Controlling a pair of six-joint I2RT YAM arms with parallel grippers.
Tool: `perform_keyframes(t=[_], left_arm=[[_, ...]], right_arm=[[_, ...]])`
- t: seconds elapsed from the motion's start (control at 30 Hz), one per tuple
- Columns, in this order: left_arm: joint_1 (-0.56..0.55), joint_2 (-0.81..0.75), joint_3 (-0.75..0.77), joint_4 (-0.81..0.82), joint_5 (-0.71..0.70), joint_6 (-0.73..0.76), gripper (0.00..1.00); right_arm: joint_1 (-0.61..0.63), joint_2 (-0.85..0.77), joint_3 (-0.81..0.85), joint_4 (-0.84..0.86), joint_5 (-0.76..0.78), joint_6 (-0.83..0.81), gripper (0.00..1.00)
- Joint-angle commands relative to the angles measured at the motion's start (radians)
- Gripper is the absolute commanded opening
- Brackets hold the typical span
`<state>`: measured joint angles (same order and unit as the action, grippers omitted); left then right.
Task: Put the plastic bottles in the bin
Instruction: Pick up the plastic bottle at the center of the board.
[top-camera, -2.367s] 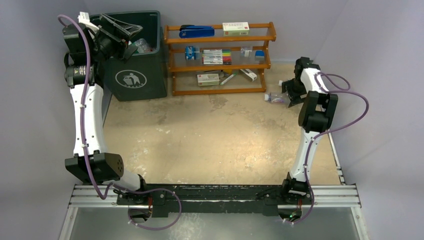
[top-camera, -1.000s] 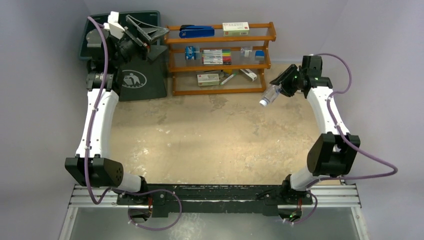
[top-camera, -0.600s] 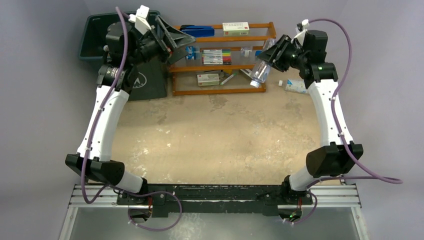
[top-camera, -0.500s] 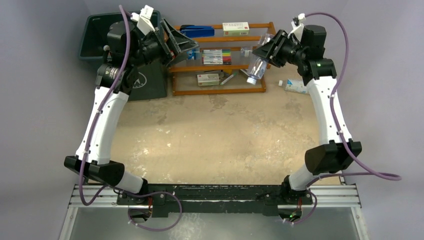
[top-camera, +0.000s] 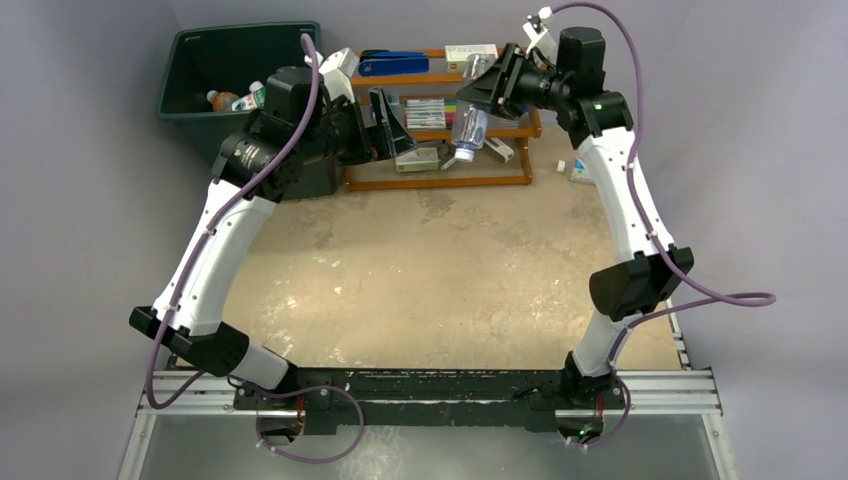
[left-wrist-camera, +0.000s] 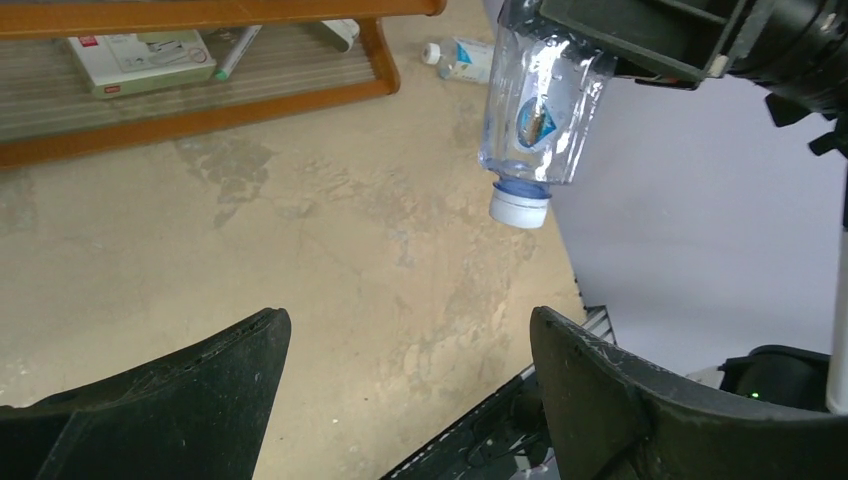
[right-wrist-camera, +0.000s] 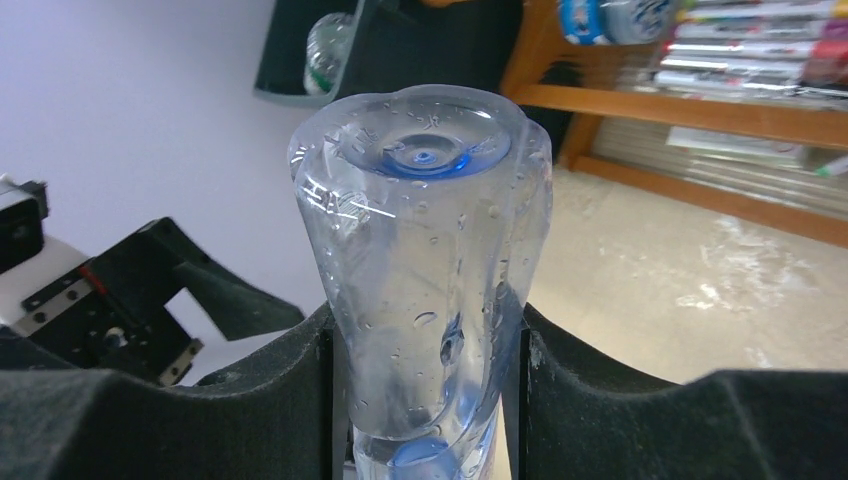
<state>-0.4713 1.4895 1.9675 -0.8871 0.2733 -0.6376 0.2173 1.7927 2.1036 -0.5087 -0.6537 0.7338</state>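
My right gripper (top-camera: 478, 98) is shut on a clear plastic bottle (top-camera: 466, 128) with a blue label. It holds the bottle near its base, white cap pointing down, in the air in front of the wooden rack. The right wrist view shows the bottle (right-wrist-camera: 425, 250) squeezed between both pads. My left gripper (top-camera: 388, 125) is open and empty, just left of the bottle, whose body (left-wrist-camera: 540, 110) hangs beyond its fingertips (left-wrist-camera: 570, 350). The dark green bin (top-camera: 190, 50) stands at the far left with bottles (top-camera: 235, 100) inside. Another small bottle (top-camera: 580, 172) lies on the floor at the right.
The orange-brown wooden rack (top-camera: 440, 180) with markers, boxes and a stapler stands right of the bin, close behind both grippers. The lying bottle (left-wrist-camera: 462, 58) rests just past the rack's right end. Grey walls close in at left and right.
My right arm lifted the bottle off the floor and carried it left and up, in front of the rack. My left arm swung right, away from the bin, still open.
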Motion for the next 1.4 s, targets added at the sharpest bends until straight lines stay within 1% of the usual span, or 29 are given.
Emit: perform_keyframes(t=[0.0, 0.13, 0.5, 0.73, 0.97, 1.3, 1.37], left_arm=[[-0.032, 0.000, 0.034, -0.005, -0.084, 0.065, 0.89], [-0.044, -0.007, 0.020, 0.020, -0.088, 0.059, 0.90], [-0.064, -0.023, -0.009, 0.108, -0.066, 0.046, 0.90], [-0.076, -0.022, -0.030, 0.133, -0.061, 0.051, 0.90], [-0.078, -0.008, -0.010, 0.061, -0.101, 0.110, 0.90], [-0.081, -0.002, -0.019, 0.146, -0.084, 0.086, 0.90], [-0.081, 0.002, -0.020, 0.150, -0.082, 0.085, 0.86]], right_arm=[[0.056, -0.007, 0.062, 0.058, -0.060, 0.055, 0.22], [0.105, -0.007, 0.032, 0.131, -0.073, 0.120, 0.22], [0.204, 0.044, 0.062, 0.175, -0.079, 0.179, 0.22], [0.236, 0.075, 0.101, 0.189, -0.096, 0.204, 0.21], [0.246, 0.084, 0.118, 0.237, -0.129, 0.264, 0.21], [0.270, 0.080, 0.099, 0.249, -0.139, 0.274, 0.22], [0.271, 0.082, 0.099, 0.253, -0.141, 0.277, 0.22]])
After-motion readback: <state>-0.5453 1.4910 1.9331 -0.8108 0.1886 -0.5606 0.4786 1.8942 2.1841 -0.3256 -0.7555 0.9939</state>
